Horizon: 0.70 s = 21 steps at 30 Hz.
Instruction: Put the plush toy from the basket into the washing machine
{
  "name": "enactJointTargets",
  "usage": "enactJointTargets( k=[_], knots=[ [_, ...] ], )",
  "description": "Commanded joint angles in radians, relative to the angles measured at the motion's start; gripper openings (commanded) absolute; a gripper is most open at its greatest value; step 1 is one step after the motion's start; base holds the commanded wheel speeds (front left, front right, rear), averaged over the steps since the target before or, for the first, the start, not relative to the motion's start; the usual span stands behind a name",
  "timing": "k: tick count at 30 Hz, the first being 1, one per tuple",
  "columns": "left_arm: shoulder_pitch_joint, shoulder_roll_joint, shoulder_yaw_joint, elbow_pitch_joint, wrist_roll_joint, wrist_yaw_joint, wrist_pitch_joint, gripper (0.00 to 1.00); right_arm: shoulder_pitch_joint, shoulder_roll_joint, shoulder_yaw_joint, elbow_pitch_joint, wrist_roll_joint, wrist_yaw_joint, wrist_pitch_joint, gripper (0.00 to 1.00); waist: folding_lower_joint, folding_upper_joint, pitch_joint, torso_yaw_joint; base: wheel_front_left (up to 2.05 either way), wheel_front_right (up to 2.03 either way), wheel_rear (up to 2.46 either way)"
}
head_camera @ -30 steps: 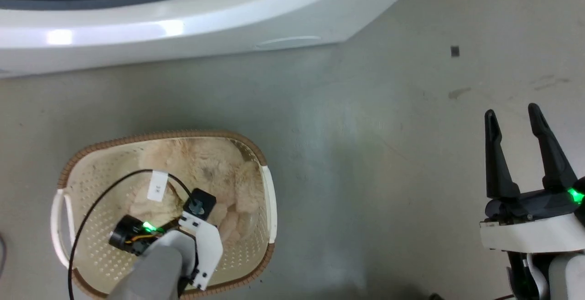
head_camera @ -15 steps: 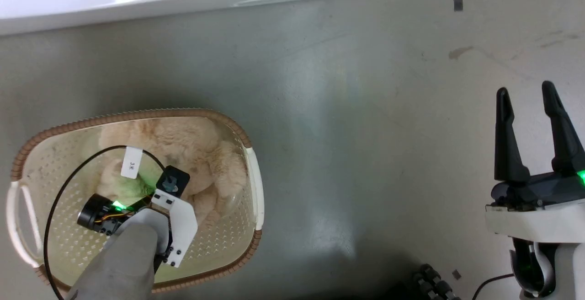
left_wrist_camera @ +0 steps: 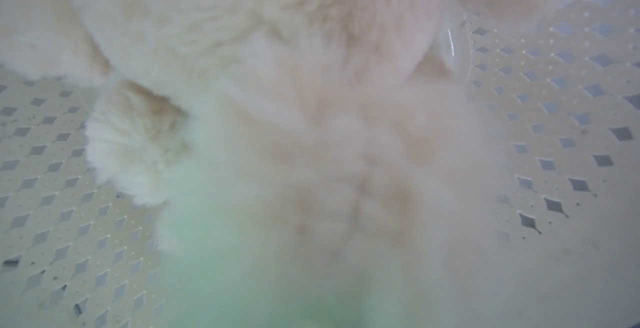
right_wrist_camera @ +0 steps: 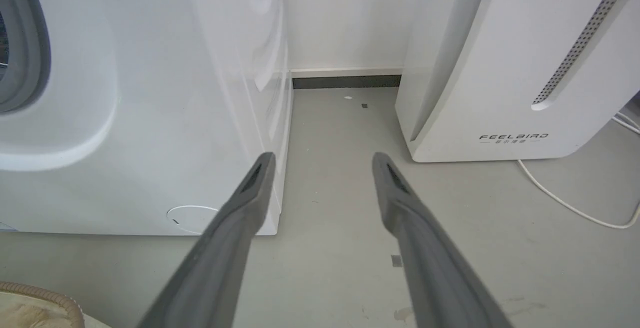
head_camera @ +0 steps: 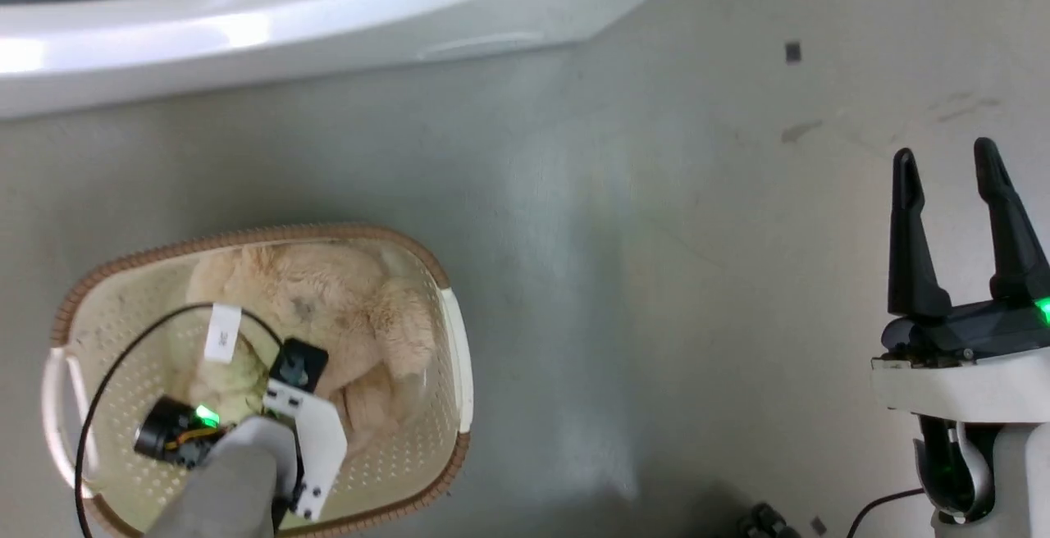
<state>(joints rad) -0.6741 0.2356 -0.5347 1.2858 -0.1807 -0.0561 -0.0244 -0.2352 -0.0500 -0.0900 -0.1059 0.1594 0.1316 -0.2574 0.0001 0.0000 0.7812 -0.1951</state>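
The oval cream basket (head_camera: 246, 236) with its brown rim stands on the grey floor at the lower left of the head view. The fluffy cream-beige plush toy (head_camera: 328, 300) lies inside it. My left arm's wrist (head_camera: 303, 431) reaches down over the toy, and its fingers are hidden beneath it. Fur of the plush toy (left_wrist_camera: 300, 118) lies very close in the left wrist view, against the perforated basket (left_wrist_camera: 550, 118). My right gripper (head_camera: 943, 157) hangs open and empty far to the right. The white washing machine (head_camera: 328, 21) runs along the top; its grey gasket (right_wrist_camera: 25, 43) shows.
A white slanted appliance with grey lettering (right_wrist_camera: 500, 68) stands right of the washer, with a white cable (right_wrist_camera: 565, 203) on the floor. A black cable loop (head_camera: 107, 374) with a white tag (head_camera: 221, 333) arcs over the basket. Bare floor lies between basket and right gripper (right_wrist_camera: 324, 160).
The head camera has shifted, so the whole picture slid. My left wrist stays down in the basket over the toy. The right gripper stays open, held as before.
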Motion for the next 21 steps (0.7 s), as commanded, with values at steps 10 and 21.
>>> enactJointTargets(
  k=[10,21],
  knots=[
    [0.128,-0.040,0.020,0.005,-0.056,-0.016,-0.111,0.00,0.047,0.000,-0.004,0.052,-0.018,-0.001,-0.004,1.00,-0.0001,0.0000,-0.266,0.051,0.00,0.00,0.00],
    [0.209,-0.087,0.017,0.001,-0.087,-0.029,-0.215,0.00,0.136,0.000,-0.013,0.086,-0.037,-0.001,-0.004,1.00,-0.0001,0.0000,-0.472,0.118,0.00,0.00,0.00]
  ],
)
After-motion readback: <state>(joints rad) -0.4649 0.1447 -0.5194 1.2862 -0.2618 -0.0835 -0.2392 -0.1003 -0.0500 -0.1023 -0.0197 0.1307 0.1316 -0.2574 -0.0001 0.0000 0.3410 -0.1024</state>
